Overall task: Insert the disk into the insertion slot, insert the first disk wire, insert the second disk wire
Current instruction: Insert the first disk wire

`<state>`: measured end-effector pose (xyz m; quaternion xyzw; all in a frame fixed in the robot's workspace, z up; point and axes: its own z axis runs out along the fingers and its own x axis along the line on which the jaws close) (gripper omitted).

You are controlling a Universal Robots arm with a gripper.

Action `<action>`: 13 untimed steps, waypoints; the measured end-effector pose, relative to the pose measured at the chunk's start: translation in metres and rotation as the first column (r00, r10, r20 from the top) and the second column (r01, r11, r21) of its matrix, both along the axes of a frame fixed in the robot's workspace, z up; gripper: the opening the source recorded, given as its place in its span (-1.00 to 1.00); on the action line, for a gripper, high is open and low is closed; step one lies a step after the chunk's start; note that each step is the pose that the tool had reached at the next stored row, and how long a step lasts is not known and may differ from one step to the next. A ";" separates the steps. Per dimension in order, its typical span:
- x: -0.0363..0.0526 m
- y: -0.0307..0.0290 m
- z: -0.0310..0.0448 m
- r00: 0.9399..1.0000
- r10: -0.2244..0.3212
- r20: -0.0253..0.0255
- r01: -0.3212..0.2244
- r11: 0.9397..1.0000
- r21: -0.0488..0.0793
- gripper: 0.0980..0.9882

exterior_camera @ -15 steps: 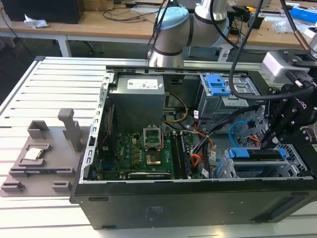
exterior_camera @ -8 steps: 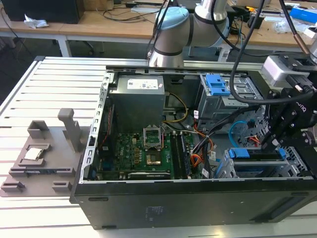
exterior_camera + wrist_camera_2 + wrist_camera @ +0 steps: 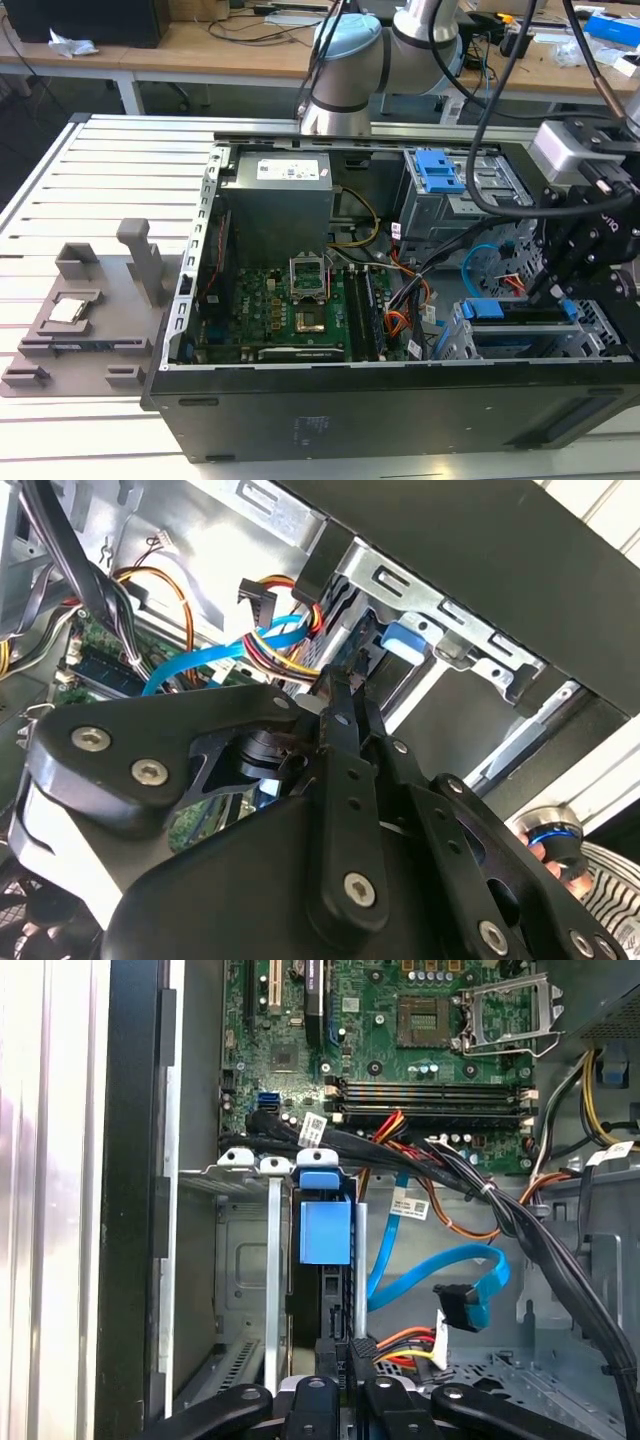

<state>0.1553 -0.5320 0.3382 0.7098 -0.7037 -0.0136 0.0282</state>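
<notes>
- First wrist view shows you the disk [image 3: 325,1250] sitting inside the insertion slot [image 3: 240,1270], so that step looks done.
- Your jaws appear clamped on a black connector [image 3: 357,1352] trailing red, orange and yellow leads, just beside the disk's near end.
- You seem to be on the first disk wire; seating it calls for the plug square to its port.
- Blue wire [image 3: 440,1270] hangs loose nearby.

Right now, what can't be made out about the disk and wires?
1. Label of the disk: first wrist view, edge-on in insertion slot.
2. Its sockets: first wrist view, covered by the gripper.
3. Far end of blue cable: first wrist view, behind black wire bundle.
</notes>
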 end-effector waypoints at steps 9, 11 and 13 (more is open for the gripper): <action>0.0027 0.0001 -0.0050 1.000 0.000 0.000 0.000 1.000 0.003 -0.82; 0.0026 -0.0001 -0.0034 1.000 0.000 0.000 0.000 1.000 0.000 -0.68; 0.0025 0.0000 0.0084 1.000 0.000 0.000 0.000 1.000 0.000 -0.68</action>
